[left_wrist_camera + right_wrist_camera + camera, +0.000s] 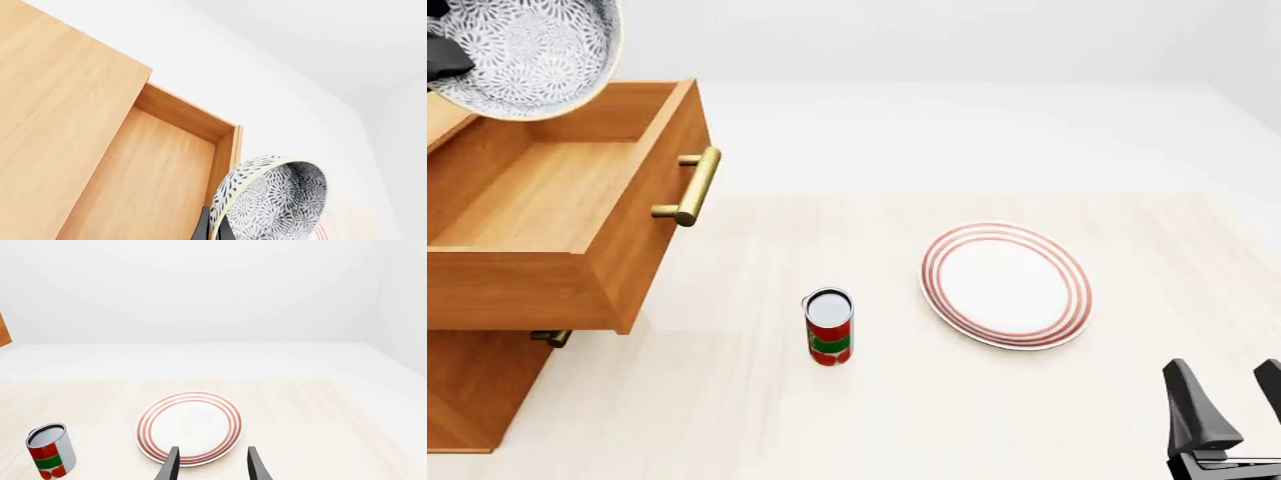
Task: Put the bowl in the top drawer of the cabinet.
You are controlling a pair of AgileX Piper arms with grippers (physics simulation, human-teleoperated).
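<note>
Right gripper (pixel 1236 405) low, parted | left gripper (pixel 212 231) raised, clamping bowl (pixel 527 55) above top drawer (pixel 627 240)

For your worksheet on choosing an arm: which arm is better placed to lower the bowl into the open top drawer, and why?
Left. Its fingers already grip the bowl above the top drawer; the right gripper sits far off, open.
</note>
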